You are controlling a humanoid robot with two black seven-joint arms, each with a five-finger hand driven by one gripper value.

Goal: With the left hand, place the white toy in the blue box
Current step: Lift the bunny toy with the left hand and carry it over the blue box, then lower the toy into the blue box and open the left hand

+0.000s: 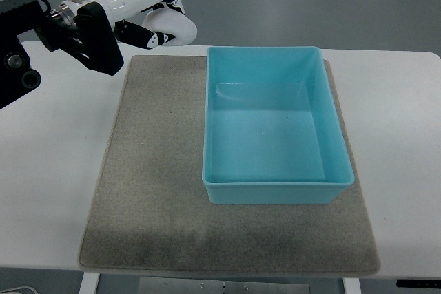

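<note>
White toy [172, 27] held in left hand [148, 15], fingers curled around it, at table's far left edge, just beyond mat corner. Toy's long axis unclear, mostly hidden. One blue box [275, 184] on one grey mat [151, 191], long axis front-to-back, nothing between hand and box. One white table [48, 170].

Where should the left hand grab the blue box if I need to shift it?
Grip the blue box by its left long wall, coming from the left, the side the left hand is on. The box is open-topped, empty and thin-rimmed, so that wall can likely be pinched from above.
</note>
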